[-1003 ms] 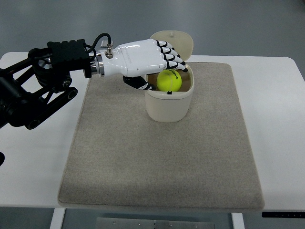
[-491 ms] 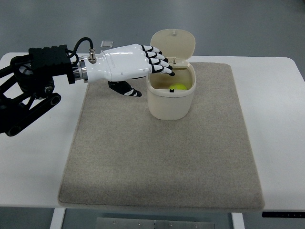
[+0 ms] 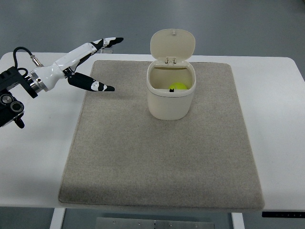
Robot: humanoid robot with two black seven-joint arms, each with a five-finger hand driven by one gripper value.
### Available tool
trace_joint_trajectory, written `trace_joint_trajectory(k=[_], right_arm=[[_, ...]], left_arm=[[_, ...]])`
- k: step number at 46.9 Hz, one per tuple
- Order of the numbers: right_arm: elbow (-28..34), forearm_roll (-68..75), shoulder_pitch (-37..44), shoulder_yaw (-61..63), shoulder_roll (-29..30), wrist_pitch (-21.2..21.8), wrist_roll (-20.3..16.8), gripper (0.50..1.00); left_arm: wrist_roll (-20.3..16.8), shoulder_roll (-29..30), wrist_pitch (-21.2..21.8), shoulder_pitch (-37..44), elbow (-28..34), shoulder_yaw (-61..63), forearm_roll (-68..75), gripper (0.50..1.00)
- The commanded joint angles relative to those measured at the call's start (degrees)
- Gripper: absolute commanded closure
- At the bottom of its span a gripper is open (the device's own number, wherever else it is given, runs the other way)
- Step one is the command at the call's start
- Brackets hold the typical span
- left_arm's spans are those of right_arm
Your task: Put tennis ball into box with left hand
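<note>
Now upright box [image 3: 170,98], lid up.

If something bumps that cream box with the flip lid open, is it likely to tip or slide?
The box looks like thin plastic, so probably light. Its raised lid and tall shape may make it tip backward if pushed high. It stands on the mat, whose fabric likely resists sliding. The tennis ball inside adds little weight.

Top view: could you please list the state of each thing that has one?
Tennis ball: inside the box, at the bottom.
Box: upright on the mat.
Lid: hinged open, standing up.
Left hand: open, holding nothing, off to the box's left.
</note>
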Motion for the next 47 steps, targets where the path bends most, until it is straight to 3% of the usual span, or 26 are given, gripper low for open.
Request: trace_joint_trajectory(k=[1,16,28,40,47], right_arm=[[-0.06,0.05,-0.01,0.00,0.00,0.00,-0.03,0.587],[0.02,0.05,-0.01,0.00,0.00,0.00,0.06,0.587],[0.02,-0.04,-0.01,0.00,0.00,0.00,0.06,0.587],[0.02,-0.04,-0.01,0.00,0.00,0.00,0.06,0.587],[-0.06,-0.04,-0.01,0.00,0.00,0.00,-0.03,0.587]], left_arm=[[0.07,-1.87,-0.93,0.71,4.60,0.60,-12.82,0.508],[1.56,-6.27,-9.72,0.80,12.08,0.43,-21.10,0.508],[13.94,-7.06,-16.84,0.36,13.49,-0.80,-40.16,0.508],[27.48,-6.45,-27.21,-0.17,17.62,-3.17,-57.30,0.508],[31.53,-6.01,-30.47,-0.69,20.87,-3.26,-66.36,0.508]])
